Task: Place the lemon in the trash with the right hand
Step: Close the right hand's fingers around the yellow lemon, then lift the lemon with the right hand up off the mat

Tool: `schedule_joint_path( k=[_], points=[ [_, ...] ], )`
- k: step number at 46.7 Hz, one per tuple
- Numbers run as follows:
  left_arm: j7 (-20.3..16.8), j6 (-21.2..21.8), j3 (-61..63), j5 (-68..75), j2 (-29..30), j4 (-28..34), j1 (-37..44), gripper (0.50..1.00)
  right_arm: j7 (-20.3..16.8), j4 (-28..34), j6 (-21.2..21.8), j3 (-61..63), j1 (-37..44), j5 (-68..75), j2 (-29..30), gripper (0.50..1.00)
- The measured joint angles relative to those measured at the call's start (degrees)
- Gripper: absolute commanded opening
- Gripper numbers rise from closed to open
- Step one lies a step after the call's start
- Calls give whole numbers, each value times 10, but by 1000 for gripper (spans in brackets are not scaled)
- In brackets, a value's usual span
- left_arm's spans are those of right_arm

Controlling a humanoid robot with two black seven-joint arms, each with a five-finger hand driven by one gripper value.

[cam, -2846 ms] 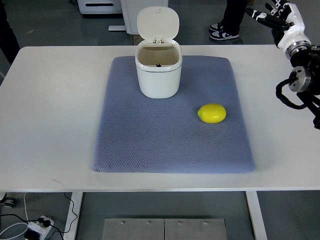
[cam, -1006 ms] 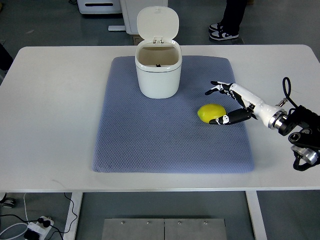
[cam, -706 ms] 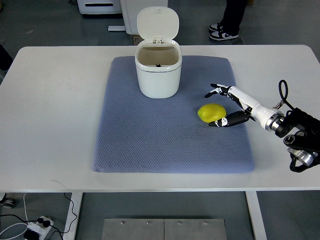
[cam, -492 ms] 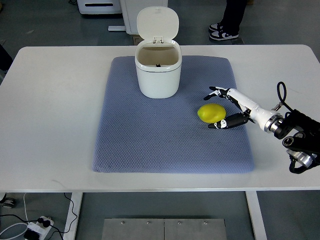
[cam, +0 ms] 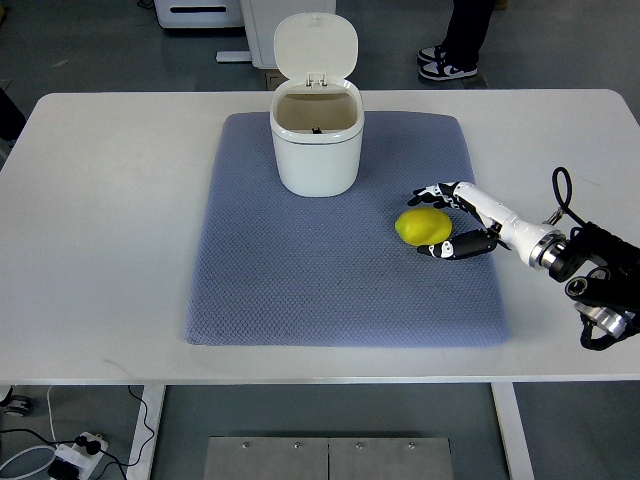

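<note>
A yellow lemon (cam: 421, 226) lies on the blue-grey mat (cam: 300, 280), right of centre. My right hand (cam: 440, 222) reaches in from the right edge and brackets the lemon's right side: upper fingers (cam: 432, 192) just above it, thumb (cam: 448, 248) just below it. The fingers are spread and do not clasp the fruit. The white trash bin (cam: 317, 140) stands at the back of the mat with its lid flipped up and its mouth uncovered. The left arm does not show.
The mat lies on a white table (cam: 100, 200). A person's legs and sneakers (cam: 450, 60) stand beyond the far table edge. Cables and a power strip (cam: 70, 455) lie on the floor at the lower left.
The right hand came down from the upper right corner to the lemon, then crept left and lowered, its fingers drawing in around the fruit. The lemon and bin have stayed put.
</note>
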Motion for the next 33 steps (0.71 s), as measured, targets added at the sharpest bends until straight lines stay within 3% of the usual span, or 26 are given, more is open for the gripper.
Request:
schedule_joint_path(
  k=[7,12,16,26,33],
  points=[
    [0,0,0,0,0,0,0,1000,0,-1,-17,-10,-1,0,11,836],
    [0,0,0,0,0,0,0,1000,0,-2,-26,-19,1,0,12,797],
    [0,0,0,0,0,0,0,1000,0,-3,-30,-21,1,0,15,749],
    [0,0,0,0,0,0,0,1000,0,-3,-31,-21,4,-4,22,500],
    [0,0,0,0,0,0,0,1000,11,2,-31,-21,7,-6,23,500]
  ],
)
